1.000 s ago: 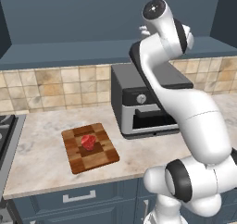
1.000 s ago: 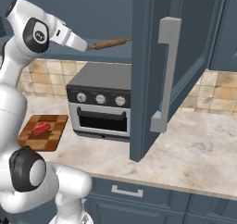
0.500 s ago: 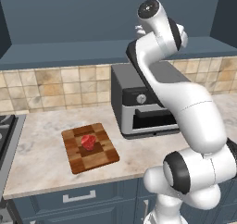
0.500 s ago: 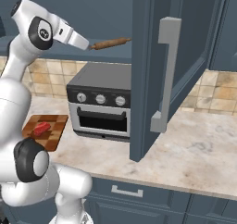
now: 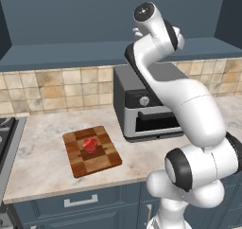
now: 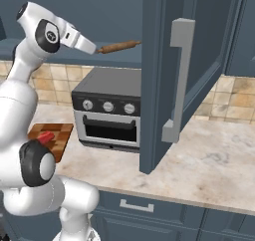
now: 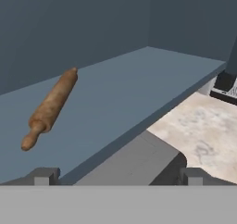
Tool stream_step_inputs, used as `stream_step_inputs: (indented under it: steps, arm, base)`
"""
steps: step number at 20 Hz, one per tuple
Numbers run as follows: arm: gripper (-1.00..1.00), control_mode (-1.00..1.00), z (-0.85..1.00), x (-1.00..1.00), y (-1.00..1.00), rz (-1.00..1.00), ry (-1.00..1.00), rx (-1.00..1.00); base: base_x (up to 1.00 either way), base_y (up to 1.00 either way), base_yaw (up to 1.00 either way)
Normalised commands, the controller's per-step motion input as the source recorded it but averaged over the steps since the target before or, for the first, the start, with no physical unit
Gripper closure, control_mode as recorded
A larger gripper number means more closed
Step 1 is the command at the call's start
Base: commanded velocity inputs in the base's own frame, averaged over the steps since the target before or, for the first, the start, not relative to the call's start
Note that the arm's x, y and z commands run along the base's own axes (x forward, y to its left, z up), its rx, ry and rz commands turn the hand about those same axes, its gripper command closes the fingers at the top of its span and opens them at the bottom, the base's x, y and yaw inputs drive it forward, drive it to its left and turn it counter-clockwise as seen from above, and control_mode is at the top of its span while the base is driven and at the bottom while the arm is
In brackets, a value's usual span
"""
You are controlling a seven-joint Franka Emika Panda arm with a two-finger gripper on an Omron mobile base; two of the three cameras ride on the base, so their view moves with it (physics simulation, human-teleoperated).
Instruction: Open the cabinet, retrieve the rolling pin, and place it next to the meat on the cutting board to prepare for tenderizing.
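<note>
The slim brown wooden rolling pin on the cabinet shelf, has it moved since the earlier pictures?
No. The slim brown wooden rolling pin lies at the same spot on the shelf, just left of the open dark blue-grey cabinet door, above the oven.

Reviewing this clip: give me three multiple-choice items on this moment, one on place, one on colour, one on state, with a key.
1. Where does the slim brown wooden rolling pin lie?
A. on the cabinet shelf
B. on the board
C. on the oven

2. What colour is the small lumpy chunk of meat on the checkered wooden cutting board?
A. green
B. red
C. white

3. How is the dark blue-grey wall cabinet?
A. shut
B. door missing
C. door swung open

Key: 1 A, the hand view shows it on the blue shelf; 2 B, it shows red; 3 C, the door stands out over the counter.
</note>
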Motion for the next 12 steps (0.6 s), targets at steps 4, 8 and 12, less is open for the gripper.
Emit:
stream_step_inputs:
  steps: [4,8,12]
  arm:
    - [-1.00,-1.00,-0.07,0.35,0.00,0.00,0.01,0.00]
    - [-1.00,-1.00,-0.04,0.34,0.00,0.00,0.02,0.00]
    - [-1.00,-1.00,-0.04,0.33,0.00,0.00,0.02,0.00]
  base:
    - [0.00,0.00,0.00]
    - [0.00,0.00,0.00]
    - [0.00,0.00,0.00]
